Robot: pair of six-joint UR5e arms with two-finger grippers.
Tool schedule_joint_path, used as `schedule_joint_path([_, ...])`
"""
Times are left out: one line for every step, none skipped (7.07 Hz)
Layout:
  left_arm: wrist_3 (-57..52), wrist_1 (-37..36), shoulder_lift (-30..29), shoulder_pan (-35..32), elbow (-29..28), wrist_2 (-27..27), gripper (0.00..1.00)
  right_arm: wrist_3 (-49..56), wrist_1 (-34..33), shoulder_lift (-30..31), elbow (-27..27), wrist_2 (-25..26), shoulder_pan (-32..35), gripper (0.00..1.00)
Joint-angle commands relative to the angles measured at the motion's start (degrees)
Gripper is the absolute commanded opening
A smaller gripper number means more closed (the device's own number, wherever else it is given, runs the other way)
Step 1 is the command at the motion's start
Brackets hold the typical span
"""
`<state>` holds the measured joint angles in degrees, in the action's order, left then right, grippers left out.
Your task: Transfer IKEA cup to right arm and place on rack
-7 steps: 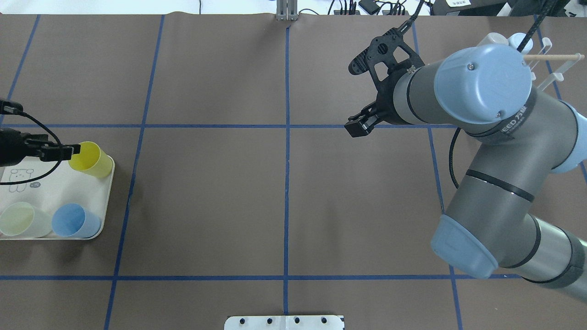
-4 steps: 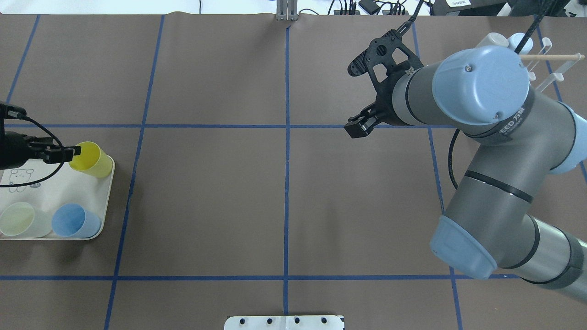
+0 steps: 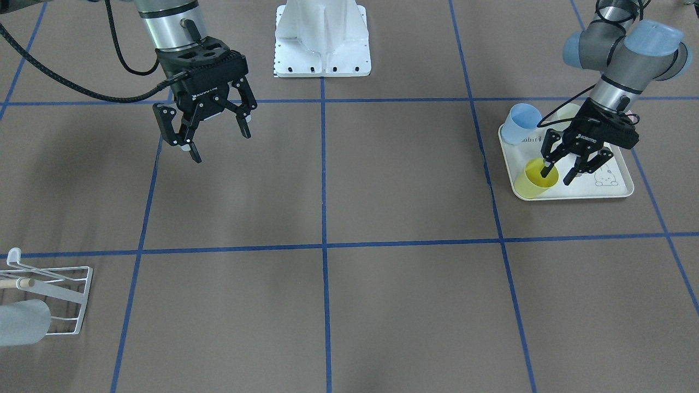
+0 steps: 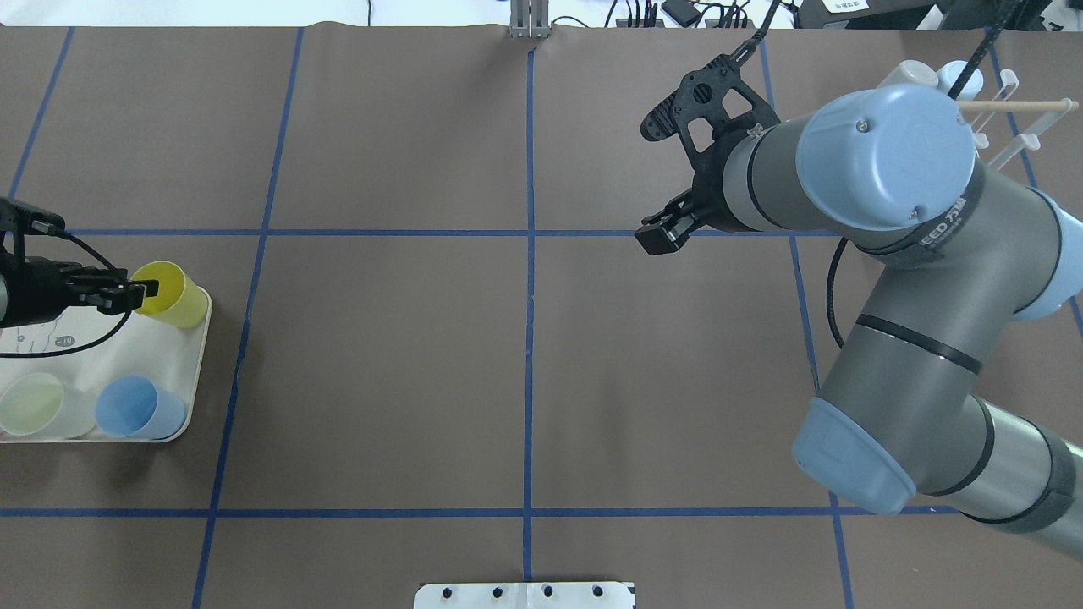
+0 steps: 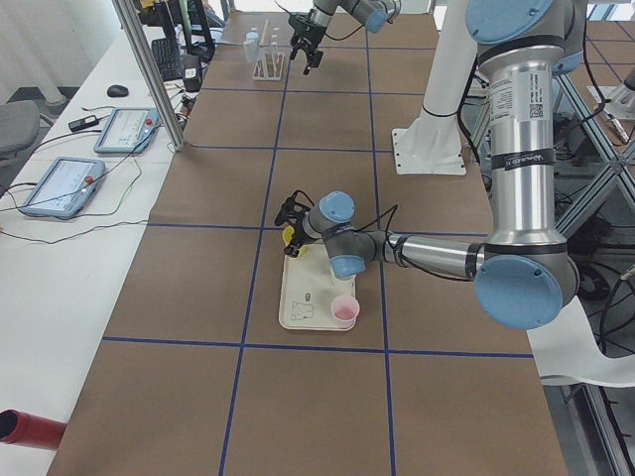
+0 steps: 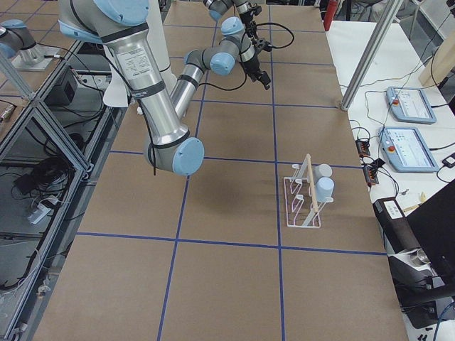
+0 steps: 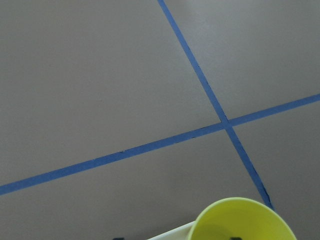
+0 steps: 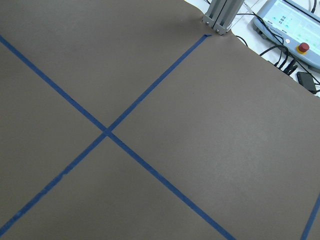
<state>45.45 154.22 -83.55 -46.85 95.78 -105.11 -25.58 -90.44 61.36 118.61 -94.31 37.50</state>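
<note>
The yellow cup (image 3: 538, 180) stands upright at a corner of the cream tray (image 3: 600, 190). It also shows in the overhead view (image 4: 178, 298) and at the bottom of the left wrist view (image 7: 245, 222). My left gripper (image 3: 556, 176) is open and straddles the cup's wall, with one finger inside the rim and one outside; the overhead view (image 4: 135, 294) shows it too. My right gripper (image 3: 218, 143) is open and empty, held above the table; it also shows in the overhead view (image 4: 656, 182). The white wire rack (image 6: 306, 195) stands at the table's far right edge (image 4: 1019, 118).
A blue cup (image 4: 140, 408) and a pale green cup (image 4: 38, 404) stand on the tray, and a pink cup (image 5: 344, 310) at its near corner. Two pale cups (image 6: 323, 186) hang on the rack. The white robot base (image 3: 322, 41) stands at the table's edge.
My left gripper has come down at the yellow cup's rim, and one finger is now inside the cup. The right arm has barely moved.
</note>
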Motion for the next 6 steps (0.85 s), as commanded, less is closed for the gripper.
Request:
schedule_joint_path([0.1, 0.1, -0.1, 0.4, -0.1, 0.0, 0.25, 0.1, 0.0, 0.0, 0.0, 0.0, -0.1, 0.99])
schedule_joint_path([0.1, 0.1, -0.1, 0.4, -0.1, 0.0, 0.10, 0.1, 0.0, 0.0, 0.0, 0.0, -0.1, 0.99])
schedule_joint_path([0.2, 0.1, -0.1, 0.4, -0.1, 0.0, 0.00, 0.1, 0.0, 0.0, 0.0, 0.0, -0.1, 0.99])
schedule_joint_path([-0.1, 0.1, 0.0, 0.3, -0.2, 0.1, 0.00, 0.1, 0.0, -0.1, 0.0, 0.0, -0.1, 0.99])
schedule_joint_path([0.0, 0.0, 0.0, 0.1, 0.0, 0.0, 0.00, 0.1, 0.0, -0.1, 0.0, 0.0, -0.1, 0.99])
schedule_joint_path([-0.4, 0.0, 0.0, -0.3, 0.6, 0.0, 0.00, 0.1, 0.0, 0.0, 0.0, 0.0, -0.2, 0.99])
